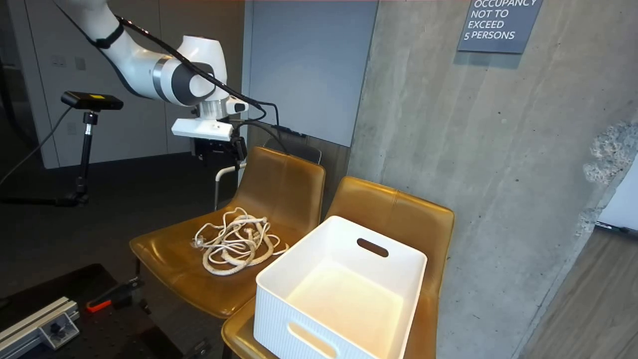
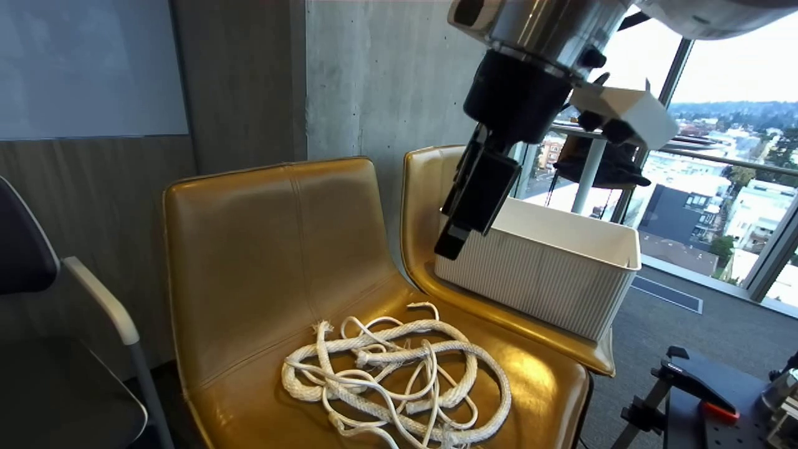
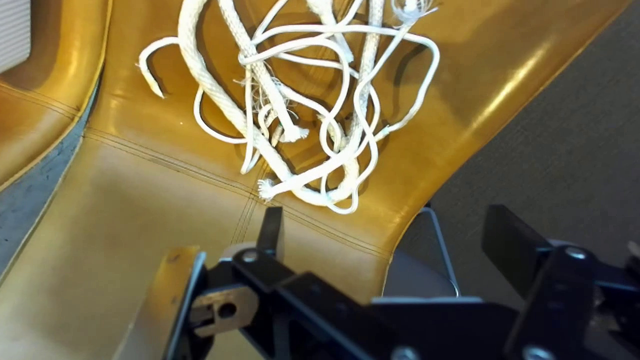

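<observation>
Gripper (image 3: 385,215): you have it spread wide, hanging in the air.
Rope (image 2: 399,357): apart from your gripper, a loose white tangle of thick and thin strands on the seat of the left chair (image 2: 268,249).
Bin (image 1: 274,309): white and ribbed, upright on the right chair (image 1: 398,214), to the right of your rope in both exterior views.
Wall (image 1: 448,124): concrete, beyond the chairs, with a sign (image 1: 498,27).

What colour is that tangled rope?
Off-white; the rope shows best in the wrist view.
</observation>
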Robot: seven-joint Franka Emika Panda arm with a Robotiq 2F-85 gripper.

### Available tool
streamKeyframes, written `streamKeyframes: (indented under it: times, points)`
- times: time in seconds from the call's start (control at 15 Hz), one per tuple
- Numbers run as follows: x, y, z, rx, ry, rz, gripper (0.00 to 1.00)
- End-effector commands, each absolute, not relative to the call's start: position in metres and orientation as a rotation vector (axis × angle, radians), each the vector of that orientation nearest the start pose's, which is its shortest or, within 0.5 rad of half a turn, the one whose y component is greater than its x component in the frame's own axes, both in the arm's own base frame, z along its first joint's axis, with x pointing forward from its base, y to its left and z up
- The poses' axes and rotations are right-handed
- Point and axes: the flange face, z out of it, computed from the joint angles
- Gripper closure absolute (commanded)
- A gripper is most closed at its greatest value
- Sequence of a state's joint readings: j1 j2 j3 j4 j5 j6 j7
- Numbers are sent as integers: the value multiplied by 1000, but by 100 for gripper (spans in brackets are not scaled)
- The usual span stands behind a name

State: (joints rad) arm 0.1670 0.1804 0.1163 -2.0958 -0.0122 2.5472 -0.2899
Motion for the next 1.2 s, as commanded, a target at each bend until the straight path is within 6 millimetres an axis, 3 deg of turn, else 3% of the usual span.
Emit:
streamKeyframes:
  times: [0.0, 0.33, 0.8, 1.13]
  points:
    - [610, 161, 327, -2953, -1035, -407, 0]
    - [624, 157, 264, -2898, -1167, -281, 0]
    - [614, 178, 188, -2783, -1429, -112, 0]
    - [615, 176, 140, -2726, -1577, -13, 0]
